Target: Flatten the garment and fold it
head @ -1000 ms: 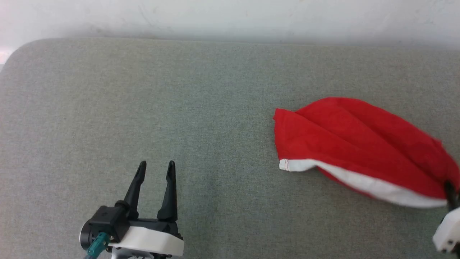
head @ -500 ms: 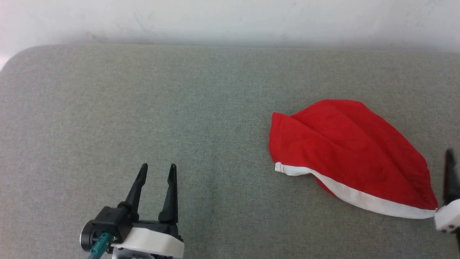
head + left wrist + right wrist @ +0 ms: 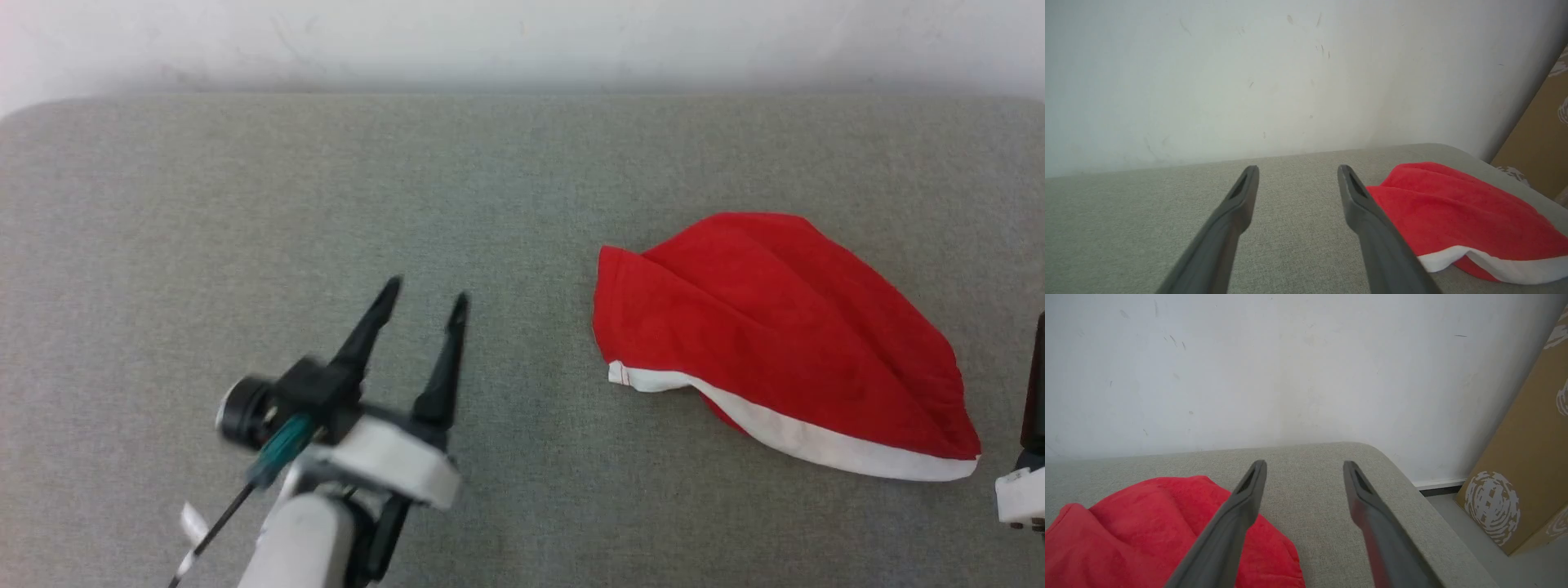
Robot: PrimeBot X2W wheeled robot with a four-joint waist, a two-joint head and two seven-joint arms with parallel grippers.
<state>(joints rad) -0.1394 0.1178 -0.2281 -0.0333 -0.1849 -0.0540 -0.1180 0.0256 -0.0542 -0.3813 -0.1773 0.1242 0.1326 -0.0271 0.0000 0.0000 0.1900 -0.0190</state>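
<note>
The shorts (image 3: 775, 343) lay in a rumpled red mound on the right half of the grey counter (image 3: 326, 188), with a white band along their near edge. The left tool (image 3: 427, 291) hung over bare counter to their left, blurred in the head view, its fingers apart with nothing between them. The right tool (image 3: 1305, 463) was at the shorts' right end, its fingers likewise spread and empty. One finger crossed in front of the red cloth, but did not touch it. A white wall (image 3: 1290, 367) rose behind the counter, and a brown box (image 3: 1527, 457) stood past its right corner.
</note>
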